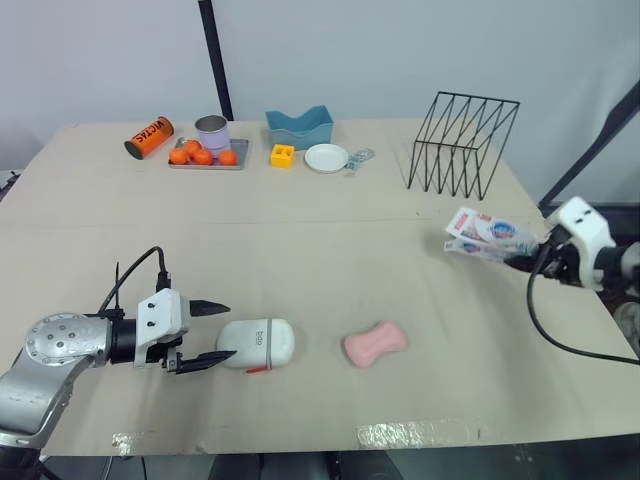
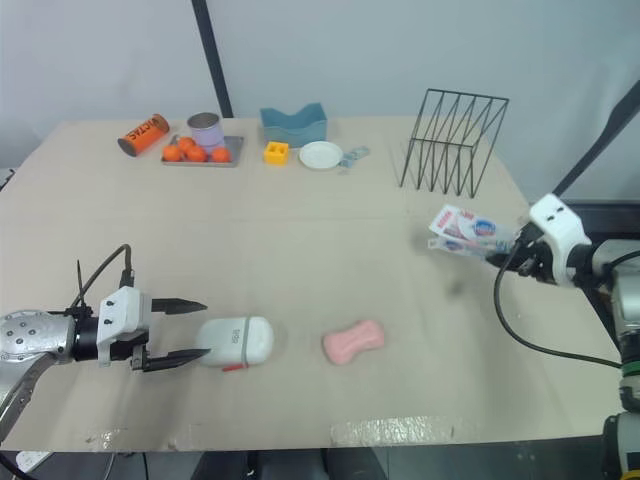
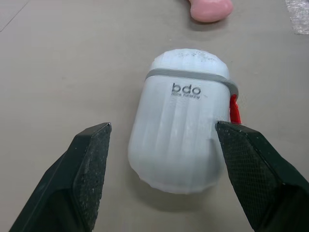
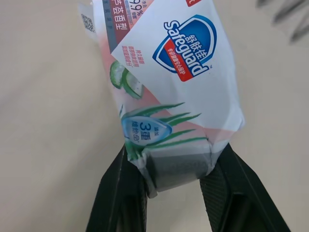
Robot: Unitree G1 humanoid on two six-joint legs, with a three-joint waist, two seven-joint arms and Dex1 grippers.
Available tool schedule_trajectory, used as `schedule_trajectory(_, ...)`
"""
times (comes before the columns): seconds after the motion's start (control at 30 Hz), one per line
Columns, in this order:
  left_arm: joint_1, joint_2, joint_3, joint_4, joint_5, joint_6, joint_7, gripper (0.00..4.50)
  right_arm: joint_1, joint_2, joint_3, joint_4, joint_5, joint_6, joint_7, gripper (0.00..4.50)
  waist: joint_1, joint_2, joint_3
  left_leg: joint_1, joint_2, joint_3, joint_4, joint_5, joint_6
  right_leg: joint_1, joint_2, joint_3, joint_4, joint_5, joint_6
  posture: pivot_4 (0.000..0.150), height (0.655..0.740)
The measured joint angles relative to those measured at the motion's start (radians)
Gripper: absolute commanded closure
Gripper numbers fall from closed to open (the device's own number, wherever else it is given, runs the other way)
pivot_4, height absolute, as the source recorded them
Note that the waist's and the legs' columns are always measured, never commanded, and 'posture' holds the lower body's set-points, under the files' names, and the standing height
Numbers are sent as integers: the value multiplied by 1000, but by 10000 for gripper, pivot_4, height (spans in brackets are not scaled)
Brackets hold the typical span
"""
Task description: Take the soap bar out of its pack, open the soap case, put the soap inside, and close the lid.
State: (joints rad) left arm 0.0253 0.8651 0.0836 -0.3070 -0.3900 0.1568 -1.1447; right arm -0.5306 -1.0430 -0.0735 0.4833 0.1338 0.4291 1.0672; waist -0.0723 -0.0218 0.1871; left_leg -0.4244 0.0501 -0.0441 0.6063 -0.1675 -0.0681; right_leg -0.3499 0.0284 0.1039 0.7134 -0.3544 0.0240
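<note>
Left gripper (image 1: 230,330) sits low near the table's (image 1: 300,240) front edge, jaws wide apart either side of the closed white soap case (image 1: 257,343). Next along, the pink soap bar (image 1: 375,343) lies bare. Over by the right edge, right gripper (image 4: 176,166) is clamped on the pack (image 1: 487,236), held aloft.

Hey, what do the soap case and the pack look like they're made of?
Soap case: likely hard plastic, white, matte, with moulded ribs and a grey band. Pack: apparently thin plastic film, glossy and printed, creased where the right fingers pinch it.
</note>
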Motion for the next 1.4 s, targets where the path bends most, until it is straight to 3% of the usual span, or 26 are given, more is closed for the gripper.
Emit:
schedule_trajectory(0.17, -5, 0, -6, 15, 19, -4, 1, 8565, -26, 50, 26, 18, -12, 164, -65, 30859, 1, 3, 2, -3, -1, 0, 1, -1, 1, -2, -1, 0, 1, 0, 0, 1500, 7400)
schedule_trajectory(0.2, -5, 0, -6, 17, 22, -7, 2, 8565, -26, 51, 26, 9, -4, 194, -62, 25075, 1, 3, 2, -2, -1, 0, 1, -1, 1, -2, -1, 0, 1, 0, 0, 1500, 7400)
schedule_trajectory(0.27, -5, -1, -6, 21, 28, -8, 2, 8565, -22, 51, 26, 6, 3, 212, -49, 19244, 1, 3, 2, -2, -1, 0, 2, -1, 1, -2, -1, 0, 1, 0, 0, 1500, 7400)
schedule_trajectory(0.4, -15, -4, -8, 24, 34, -10, 2, 8565, 1, 12, 21, -18, 23, 187, 2, 213, 1, 5, 3, -3, -2, 0, 2, -1, 1, -2, -1, 0, 1, -1, 1, 1500, 7400)
schedule_trajectory(0.77, -12, -7, -8, 36, 38, -23, 1, 8565, 124, -129, -119, -42, 76, 3, 121, 213, -4, 7, 3, -1, -1, 2, 2, -1, 2, -2, -1, 2, 1, -1, 1, 1500, 7400)
schedule_trajectory(0.9, -14, -5, -6, 51, 34, -29, -14, 8565, 169, -118, -160, -293, 196, 32, 204, 213, -6, 8, 3, 0, 1, 3, 2, -1, 2, -2, 1, 3, 2, 0, 0, 1500, 7400)
schedule_trajectory(1.07, -7, 8, 0, 63, 26, -44, -52, 8565, 182, -25, -83, -671, 336, 103, 232, 213, -2, 8, 3, -1, 1, 1, 2, -1, 2, -1, 1, 1, 2, 0, 0, 1500, 7400)
schedule_trajectory(1.4, 10, 18, 10, 62, 16, -49, -81, 8565, 232, -2, -43, -843, 435, 149, 240, 213, 16, 7, 3, -4, -1, -1, 3, -1, 2, -2, -1, -2, 1, -1, 1, 1500, 7400)
